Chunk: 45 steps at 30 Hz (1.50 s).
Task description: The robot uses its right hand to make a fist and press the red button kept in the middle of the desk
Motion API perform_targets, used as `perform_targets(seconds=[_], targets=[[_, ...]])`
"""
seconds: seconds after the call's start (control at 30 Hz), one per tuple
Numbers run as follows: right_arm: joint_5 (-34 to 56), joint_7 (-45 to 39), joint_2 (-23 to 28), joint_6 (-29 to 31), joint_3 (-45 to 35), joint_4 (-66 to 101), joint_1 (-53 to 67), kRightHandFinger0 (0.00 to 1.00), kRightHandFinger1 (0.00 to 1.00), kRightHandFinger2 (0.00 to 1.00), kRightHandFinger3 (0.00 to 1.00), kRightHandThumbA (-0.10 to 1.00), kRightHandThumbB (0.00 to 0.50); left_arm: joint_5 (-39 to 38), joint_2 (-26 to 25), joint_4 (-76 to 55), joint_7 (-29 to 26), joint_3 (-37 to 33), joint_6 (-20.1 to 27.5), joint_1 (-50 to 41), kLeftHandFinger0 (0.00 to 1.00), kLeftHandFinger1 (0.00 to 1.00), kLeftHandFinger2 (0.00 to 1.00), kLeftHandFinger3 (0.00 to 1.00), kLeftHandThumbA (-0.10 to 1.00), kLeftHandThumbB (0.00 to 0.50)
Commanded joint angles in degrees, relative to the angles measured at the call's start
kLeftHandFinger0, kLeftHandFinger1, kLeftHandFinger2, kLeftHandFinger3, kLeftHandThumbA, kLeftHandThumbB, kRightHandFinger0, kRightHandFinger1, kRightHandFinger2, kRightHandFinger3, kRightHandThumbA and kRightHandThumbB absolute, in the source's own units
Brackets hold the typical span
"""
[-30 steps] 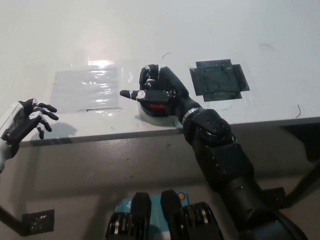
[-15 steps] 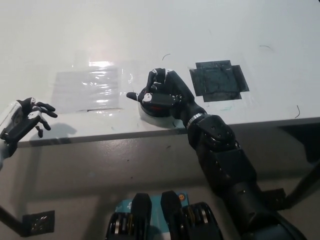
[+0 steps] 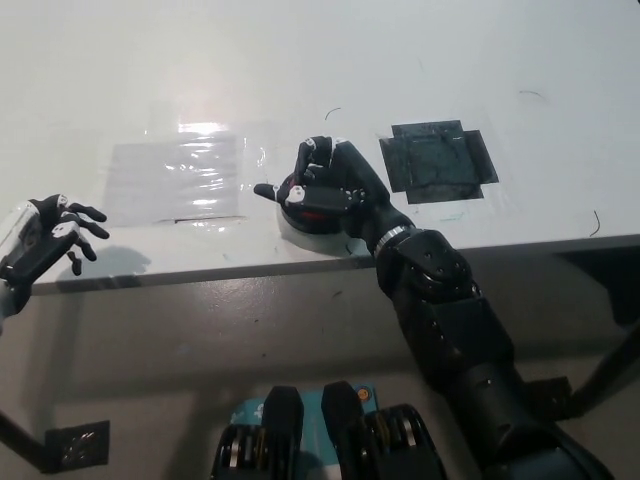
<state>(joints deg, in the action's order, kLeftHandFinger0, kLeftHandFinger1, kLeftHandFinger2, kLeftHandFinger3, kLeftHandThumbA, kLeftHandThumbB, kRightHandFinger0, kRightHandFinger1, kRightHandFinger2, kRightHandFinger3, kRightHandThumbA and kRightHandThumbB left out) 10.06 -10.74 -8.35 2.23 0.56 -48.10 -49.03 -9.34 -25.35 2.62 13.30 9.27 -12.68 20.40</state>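
Red shows only as a thin sliver under your right hand, so the red button is mostly covered: it sits on its pale round base near the front edge of the white counter, roughly mid-width, between the clear taped sheet on one side and the dark taped square on the other. Your right hand's fingers are curled in over the button and grip nothing, though one digit juts out sideways toward the clear sheet, so the fist looks not quite complete. Whether the knuckles are already bearing on the cap or just hovering on it cannot be told from this steep angle. To do the press well, tuck that stray digit in first, so that nothing catches the base rim. Then drive straight down through the wrist rather than rolling the forearm, keeping the fist centred on the cap; an off-centre push would probably tilt or skid the base toward the counter's edge, which is near. Push firmly, and judge the press by whether the red sliver sinks into the base. Your left hand rests off the counter's near left corner with fingers spread and empty; leave it there, well apart from the work.
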Motion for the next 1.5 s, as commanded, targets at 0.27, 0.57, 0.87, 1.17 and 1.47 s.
perform_targets(seconds=[0.27, 0.57, 0.87, 1.17, 1.47], targets=[[2.40, -2.79, 1.17, -7.47, -0.98, 8.50, -9.82, 0.00, 0.00, 0.18, 0.17, 1.00, 0.500, -0.47, -1.22, -2.47, 0.21, 0.95, -0.01, -0.96, 0.23, 0.31, 0.44, 0.58, 0.45, 0.000], [1.91, -1.69, 2.32, -12.06, -1.26, 15.46, -10.77, 0.00, 0.00, 0.21, 0.20, 1.00, 0.500, -0.18, -1.74, -1.45, 1.10, 0.57, 1.86, -1.79, 0.19, 0.28, 0.42, 0.57, 0.51, 0.000], [2.72, -2.13, 6.35, -14.84, -2.92, 22.66, -9.65, 0.00, 0.00, 0.23, 0.20, 1.00, 0.500, -0.18, -1.78, -1.23, 1.34, 0.64, 2.05, -1.87, 0.21, 0.29, 0.44, 0.58, 0.53, 0.000], [2.21, -0.63, 12.09, -15.48, -6.58, 28.18, -9.41, 0.00, 0.00, 0.22, 0.17, 1.00, 0.500, -0.52, -1.96, -1.60, 1.51, 1.66, 1.98, -3.28, 0.23, 0.31, 0.44, 0.58, 0.54, 0.000], [2.68, -0.76, 19.22, -16.08, -9.40, 34.70, -5.69, 0.01, 0.00, 0.07, 0.12, 1.00, 0.500, -1.25, -1.52, -2.73, 0.85, 2.81, -0.54, -4.00, 0.24, 0.31, 0.43, 0.56, 0.52, 0.000]])
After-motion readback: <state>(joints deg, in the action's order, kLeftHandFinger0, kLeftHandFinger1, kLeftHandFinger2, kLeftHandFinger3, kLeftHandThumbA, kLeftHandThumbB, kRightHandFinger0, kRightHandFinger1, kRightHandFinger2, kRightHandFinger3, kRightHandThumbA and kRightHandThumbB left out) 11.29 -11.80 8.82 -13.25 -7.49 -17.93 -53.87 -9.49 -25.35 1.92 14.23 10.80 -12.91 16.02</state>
